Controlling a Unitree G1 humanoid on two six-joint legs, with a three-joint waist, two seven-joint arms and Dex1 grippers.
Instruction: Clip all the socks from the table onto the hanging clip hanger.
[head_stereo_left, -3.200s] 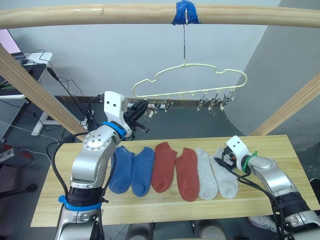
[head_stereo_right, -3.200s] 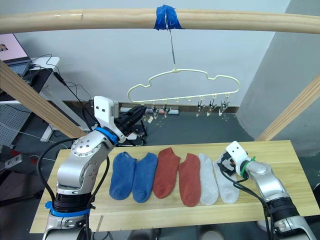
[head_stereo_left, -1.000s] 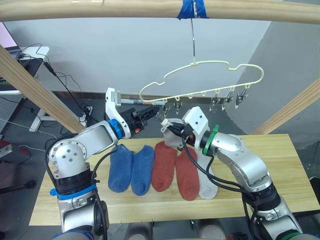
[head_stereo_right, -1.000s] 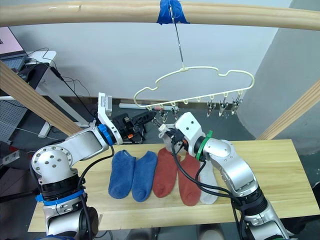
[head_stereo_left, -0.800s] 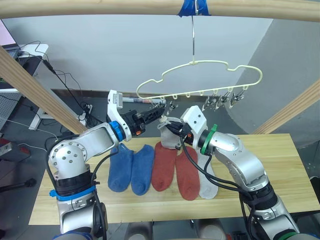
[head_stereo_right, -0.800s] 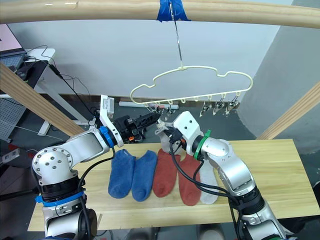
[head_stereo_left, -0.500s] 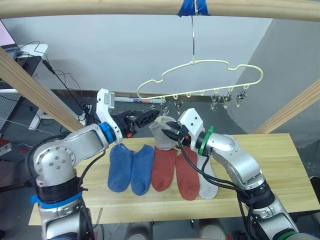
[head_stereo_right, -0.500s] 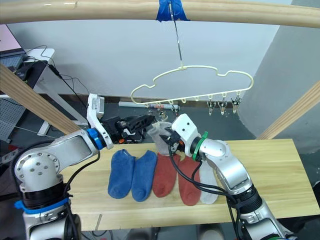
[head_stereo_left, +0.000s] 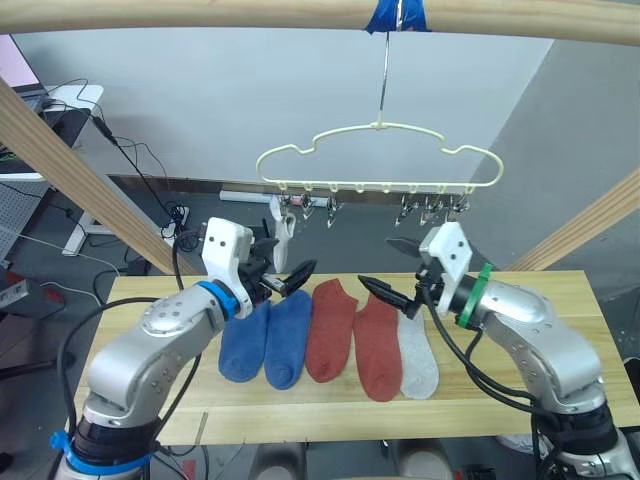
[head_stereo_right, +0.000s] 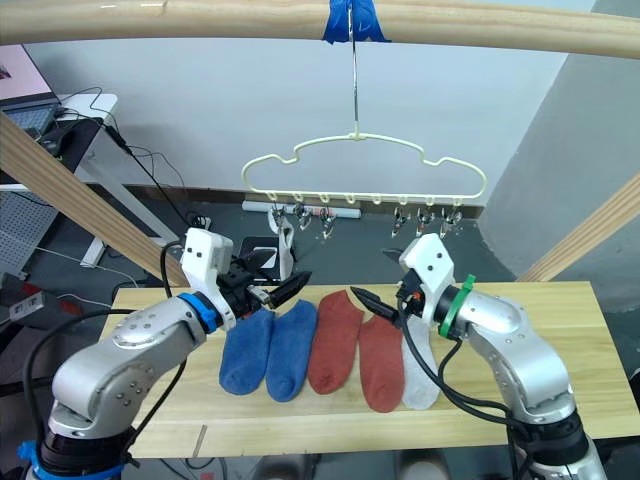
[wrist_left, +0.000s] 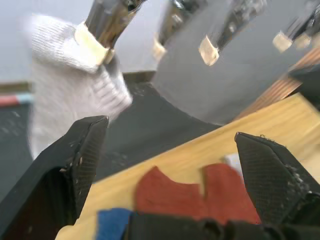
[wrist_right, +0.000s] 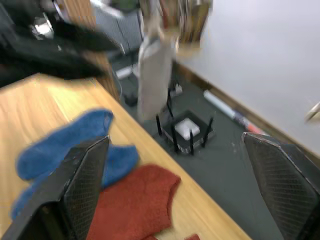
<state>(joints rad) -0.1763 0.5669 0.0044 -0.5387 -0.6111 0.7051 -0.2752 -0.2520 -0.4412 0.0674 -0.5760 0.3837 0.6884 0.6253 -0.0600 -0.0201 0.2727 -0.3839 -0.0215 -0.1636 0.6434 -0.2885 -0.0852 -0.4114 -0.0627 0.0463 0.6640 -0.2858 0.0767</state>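
Clip hanger (head_stereo_left: 380, 156) hung by its hook from the wooden pole (head_stereo_left: 200, 14); one light grey sock (head_stereo_left: 282, 230) clipped at the leftmost clip. Five socks in a row on the worktop (head_stereo_left: 560, 330): two blue socks (head_stereo_left: 268, 338), two rust-red socks (head_stereo_left: 352, 335), one grey sock (head_stereo_left: 416, 350). Left claw (head_stereo_left: 290, 278) and right claw (head_stereo_left: 385, 270) both spread, empty, above the row.

Two blue knit socks (head_stereo_left: 265, 338), two rust-red knit socks (head_stereo_left: 355, 335) and one light grey knit sock (head_stereo_left: 418, 355) are seen on the pale yellowish wooden table (head_stereo_left: 560, 360).
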